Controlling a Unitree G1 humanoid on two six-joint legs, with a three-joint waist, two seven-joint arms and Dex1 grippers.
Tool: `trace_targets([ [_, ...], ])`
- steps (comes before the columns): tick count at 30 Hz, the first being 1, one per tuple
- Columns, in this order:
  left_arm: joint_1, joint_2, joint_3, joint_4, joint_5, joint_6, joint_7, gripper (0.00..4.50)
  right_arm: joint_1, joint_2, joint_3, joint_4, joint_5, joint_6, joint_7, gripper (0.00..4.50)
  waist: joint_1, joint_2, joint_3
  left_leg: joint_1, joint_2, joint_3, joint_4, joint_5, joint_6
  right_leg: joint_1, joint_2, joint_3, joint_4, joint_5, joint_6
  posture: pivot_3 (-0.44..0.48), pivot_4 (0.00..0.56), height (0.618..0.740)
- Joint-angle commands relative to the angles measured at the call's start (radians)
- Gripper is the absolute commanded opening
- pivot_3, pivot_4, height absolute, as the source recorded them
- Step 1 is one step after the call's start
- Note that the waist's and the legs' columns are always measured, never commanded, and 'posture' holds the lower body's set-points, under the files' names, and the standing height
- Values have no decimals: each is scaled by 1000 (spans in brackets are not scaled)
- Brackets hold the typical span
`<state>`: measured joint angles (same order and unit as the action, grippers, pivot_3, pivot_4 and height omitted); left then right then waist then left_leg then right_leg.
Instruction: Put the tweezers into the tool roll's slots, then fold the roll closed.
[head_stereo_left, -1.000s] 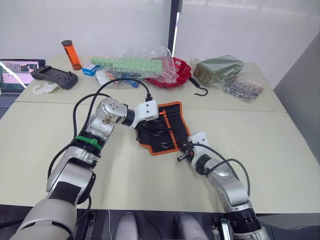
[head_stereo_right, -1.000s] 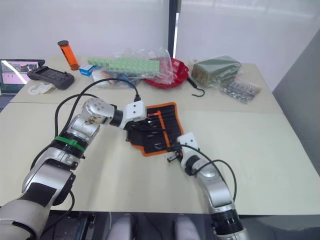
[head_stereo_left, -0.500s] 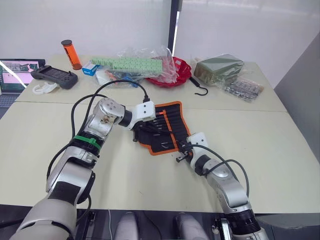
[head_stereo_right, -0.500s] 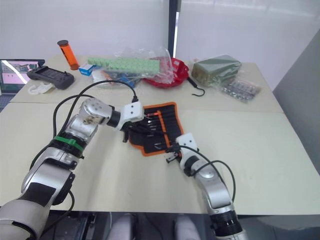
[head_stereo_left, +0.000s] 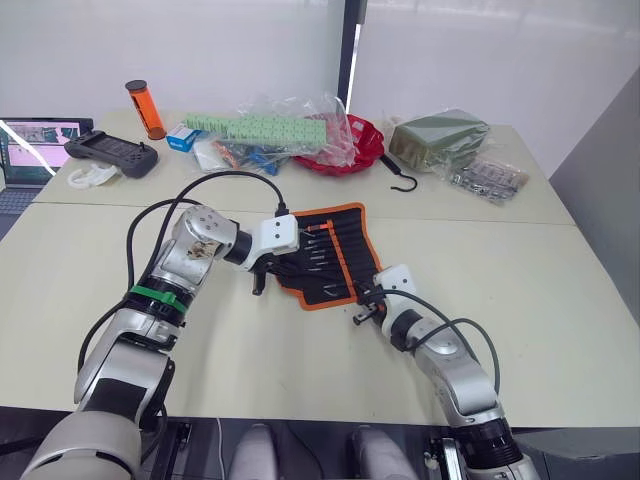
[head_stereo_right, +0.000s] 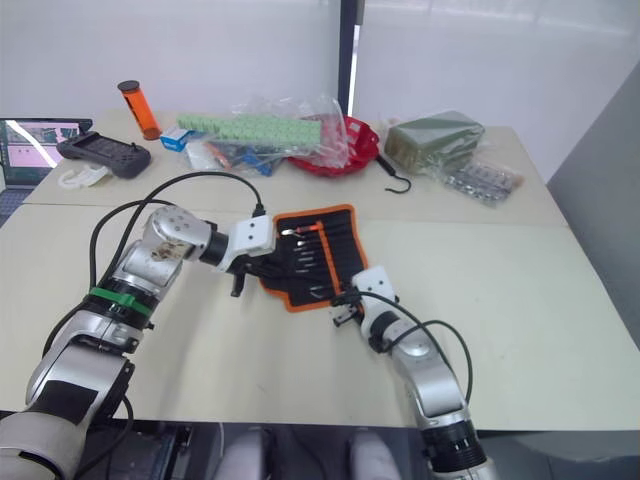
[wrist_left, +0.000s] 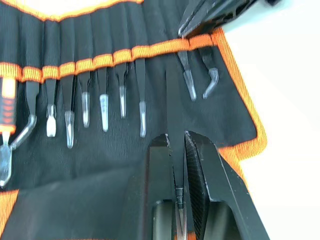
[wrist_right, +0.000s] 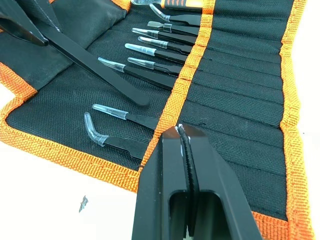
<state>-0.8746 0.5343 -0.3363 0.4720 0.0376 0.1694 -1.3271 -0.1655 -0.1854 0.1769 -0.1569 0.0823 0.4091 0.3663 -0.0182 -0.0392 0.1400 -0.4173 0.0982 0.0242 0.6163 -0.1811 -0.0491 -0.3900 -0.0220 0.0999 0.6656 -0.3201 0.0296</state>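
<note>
- The tool roll (head_stereo_left: 326, 253) lies open and flat on the cream table (head_stereo_left: 560, 300), near its middle, its orange edging showing all round
- The left gripper (wrist_left: 176, 145) sits at the roll's left side, its two black fingers pinched narrow on one slim black tweezer (wrist_left: 172, 100)
- That tweezer lies across the roll's inner face, its far end stopping short of the orange band over the slots (wrist_left: 102, 61)
- The other tweezers (wrist_right: 150, 55) already stand in the slots side by side, their capped tips pointing out of the pockets
- The right gripper (wrist_right: 181, 137) rests at the roll's lower right edge, fingers pressed together over the orange band; whether they pinch the fabric I cannot tell
- A black metal hook (head_stereo_left: 401, 183) and a dark green packet (head_stereo_left: 437, 135) lie close together at the table's far side
</note>
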Motion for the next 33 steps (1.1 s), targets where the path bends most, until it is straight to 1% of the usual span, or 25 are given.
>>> trace_targets([
  [1,-7,-20,5,-4,12,-7,43,36,21,-4,23,15,-3,29,12,0,0,0,0,0,0,0,0,0,0,0,0,0,0,0,0,0,150,737],
  [5,-9,-46,3,17,25,-13,79,36,21,-6,21,15,-4,30,12,0,0,0,0,0,0,0,0,0,0,0,0,0,0,0,0,0,150,737],
  [9,8,-55,-1,8,27,-12,87,36,22,-6,22,14,-4,31,11,0,0,0,0,0,0,0,0,0,0,0,0,0,0,0,0,0,150,737],
  [12,14,-45,1,4,26,-5,81,36,22,-6,22,12,-4,32,11,0,0,0,0,0,0,0,0,0,0,0,0,0,1,0,0,0,150,737],
  [18,11,4,18,9,20,-7,65,36,23,-6,22,13,-3,32,12,0,-1,0,0,0,0,-1,0,0,0,0,0,0,1,0,0,0,150,737],
  [23,18,17,11,4,20,-13,65,36,18,-6,23,20,-3,29,15,0,0,0,0,1,0,-1,1,0,0,0,0,0,1,0,0,0,150,737],
  [33,5,-39,-4,16,24,-17,74,36,11,-8,22,26,-4,27,17,0,-1,0,0,1,0,-1,1,0,0,0,1,0,2,0,0,0,150,737],
])
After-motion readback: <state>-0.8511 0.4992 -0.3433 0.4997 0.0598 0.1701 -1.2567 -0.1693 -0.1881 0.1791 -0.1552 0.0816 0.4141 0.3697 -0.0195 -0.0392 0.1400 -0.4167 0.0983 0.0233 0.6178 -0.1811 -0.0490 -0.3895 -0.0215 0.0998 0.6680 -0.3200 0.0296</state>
